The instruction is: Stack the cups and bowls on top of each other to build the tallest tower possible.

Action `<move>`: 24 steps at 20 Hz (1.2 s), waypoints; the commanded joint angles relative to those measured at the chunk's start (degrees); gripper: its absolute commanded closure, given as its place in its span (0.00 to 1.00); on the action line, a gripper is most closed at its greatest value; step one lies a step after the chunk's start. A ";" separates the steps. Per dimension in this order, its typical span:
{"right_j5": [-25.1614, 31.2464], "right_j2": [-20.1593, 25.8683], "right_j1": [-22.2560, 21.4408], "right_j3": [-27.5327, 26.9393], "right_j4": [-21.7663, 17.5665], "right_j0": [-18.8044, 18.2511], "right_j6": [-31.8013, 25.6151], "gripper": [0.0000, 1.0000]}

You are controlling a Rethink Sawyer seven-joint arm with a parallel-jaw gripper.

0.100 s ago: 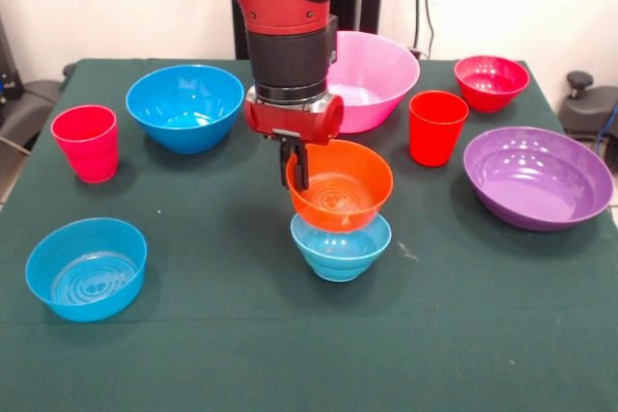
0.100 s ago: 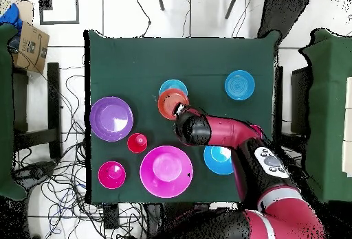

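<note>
My gripper (image 1: pixel 297 167) (image 2: pixel 180 111) is shut on the left rim of the small orange bowl (image 1: pixel 343 185) (image 2: pixel 169 102). That bowl is tilted, with its base down in the mouth of the small light-blue bowl (image 1: pixel 340 247) (image 2: pixel 173 86); these two form the tower at the table's middle. I cannot tell whether the orange bowl rests fully in it. The pinkish-red cup (image 1: pixel 85 142) stands at the left. The orange-red cup (image 1: pixel 436 127) (image 2: pixel 137 142) stands right of centre. In the overhead view my arm hides the pinkish-red cup.
Other bowls stand apart around the green table (image 1: pixel 222 354): deep blue (image 1: pixel 183 106) (image 2: pixel 218 159), small blue (image 1: pixel 85 268) (image 2: pixel 239 84), large pink (image 1: pixel 377 79) (image 2: pixel 166 171), small red (image 1: pixel 491 81) (image 2: pixel 111 174), wide purple (image 1: pixel 537 177) (image 2: pixel 111 118).
</note>
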 commanded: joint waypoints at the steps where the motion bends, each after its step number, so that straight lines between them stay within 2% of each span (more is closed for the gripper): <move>1: 4.26 4.53 1.65 -3.30 1.30 -0.23 1.27 1.00; 5: 4.98 4.60 1.49 -3.71 2.01 0.15 1.61 1.00; 15: 4.91 2.36 1.52 -5.19 4.25 4.74 4.29 1.00; 24: 3.62 0.44 2.55 -6.19 5.77 7.45 5.39 1.00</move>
